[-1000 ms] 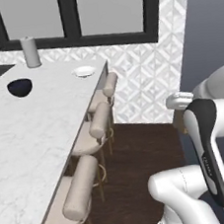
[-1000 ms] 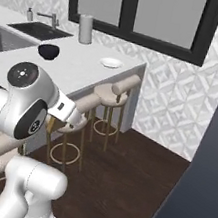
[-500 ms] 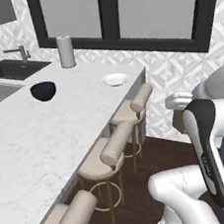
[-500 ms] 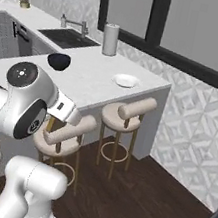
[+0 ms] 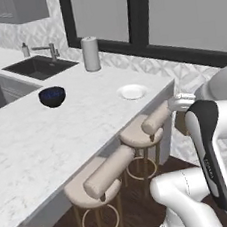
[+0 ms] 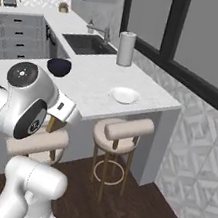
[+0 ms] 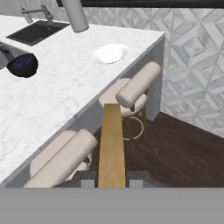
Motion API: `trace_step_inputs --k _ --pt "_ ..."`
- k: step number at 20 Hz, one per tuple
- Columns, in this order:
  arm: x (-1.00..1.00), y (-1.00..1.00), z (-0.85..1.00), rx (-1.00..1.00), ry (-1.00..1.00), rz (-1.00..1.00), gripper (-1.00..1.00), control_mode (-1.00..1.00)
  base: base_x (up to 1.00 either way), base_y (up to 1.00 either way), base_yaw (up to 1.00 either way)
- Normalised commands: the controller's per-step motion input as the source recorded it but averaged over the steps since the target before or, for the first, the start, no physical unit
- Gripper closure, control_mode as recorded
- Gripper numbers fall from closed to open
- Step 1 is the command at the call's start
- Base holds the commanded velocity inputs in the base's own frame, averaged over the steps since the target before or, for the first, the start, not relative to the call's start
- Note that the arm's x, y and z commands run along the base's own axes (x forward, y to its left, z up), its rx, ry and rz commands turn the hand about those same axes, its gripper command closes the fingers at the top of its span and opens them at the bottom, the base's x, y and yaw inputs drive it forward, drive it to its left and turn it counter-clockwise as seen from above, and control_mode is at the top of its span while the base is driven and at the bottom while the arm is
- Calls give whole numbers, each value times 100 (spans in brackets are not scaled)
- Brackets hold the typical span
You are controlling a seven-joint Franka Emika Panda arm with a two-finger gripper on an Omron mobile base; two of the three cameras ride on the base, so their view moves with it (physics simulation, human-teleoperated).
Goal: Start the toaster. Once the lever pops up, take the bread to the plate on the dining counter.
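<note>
Bread [image 7: 111, 146] is sitting edge-on between the two fingers of the gripper [image 7: 111, 183], which is closing on it at its near end, so the tan slice is pointing forward and away from the hand. In the hand view it is hanging over the dark wood floor [image 7: 183, 151], beside the padded stools [image 7: 133, 89] tucked under the overhang, and not touching them. Beyond the stools the dining counter [image 5: 48, 143] is running long and white, its front edge jutting over the seats and its far end stopping at a square corner near the patterned wall. On it the plate [image 5: 132, 91] is lying near that end corner, with bare marble around it. A dark blue bowl [image 5: 52, 97] is standing well apart from the plate, further along, and a grey cylinder [image 5: 90, 54] is rising near the sink [image 5: 39, 67] behind.
</note>
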Motion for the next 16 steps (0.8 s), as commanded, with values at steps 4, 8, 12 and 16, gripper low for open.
trace_step_inputs --k 4,8,12,16 --pt "0 0 0 0 0 0 100 100 31 -88 49" --pt "0 0 0 0 0 0 100 100 24 -85 51" --pt "0 0 0 0 0 0 100 100 8 -93 50" --pt "0 0 0 0 0 0 100 100 12 -90 51"
